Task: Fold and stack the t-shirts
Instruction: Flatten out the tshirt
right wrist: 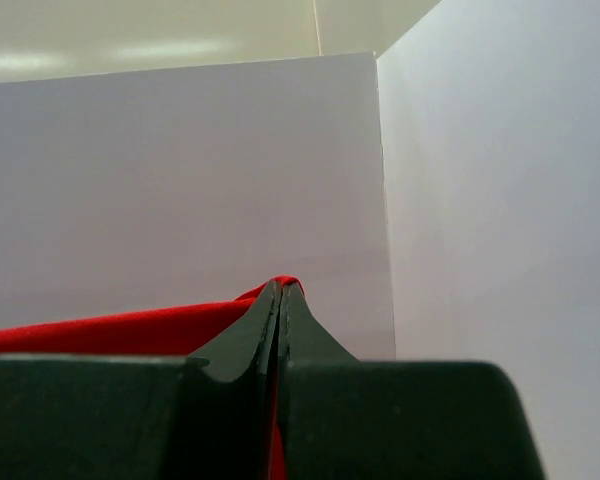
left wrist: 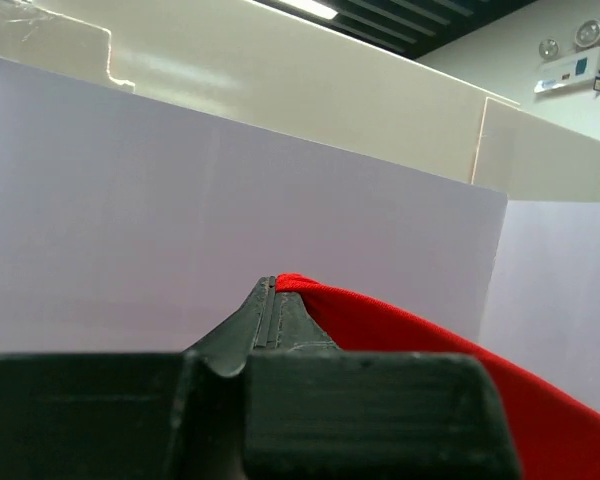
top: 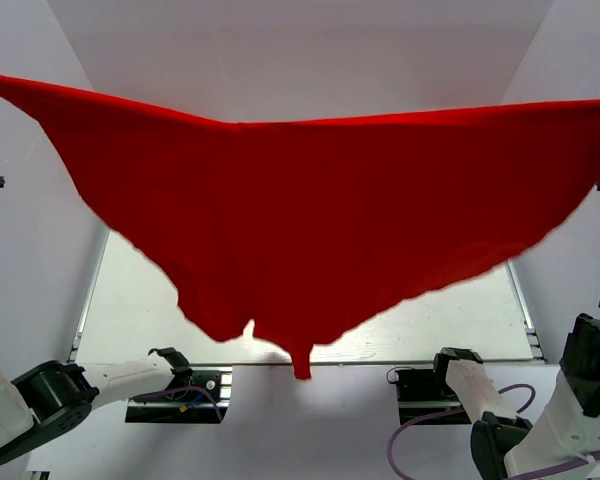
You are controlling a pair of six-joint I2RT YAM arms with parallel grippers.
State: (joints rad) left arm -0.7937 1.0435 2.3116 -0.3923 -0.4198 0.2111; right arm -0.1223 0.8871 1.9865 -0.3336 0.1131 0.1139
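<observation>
One bright red t-shirt [top: 310,210] hangs stretched in the air across the whole top view, high above the table, its lower part sagging to a point near the front edge. My left gripper [left wrist: 270,285] is shut on the shirt's left corner [left wrist: 400,330], raised at the far left. My right gripper [right wrist: 281,287] is shut on the shirt's right corner [right wrist: 110,330], raised at the far right. The fingertips themselves lie outside the top view. Other t-shirts are out of view or hidden behind the held one.
The pale table top [top: 140,310] shows below the hanging cloth. White walls [top: 280,50] enclose the back and both sides. The arm bases [top: 50,395] sit at the near edge.
</observation>
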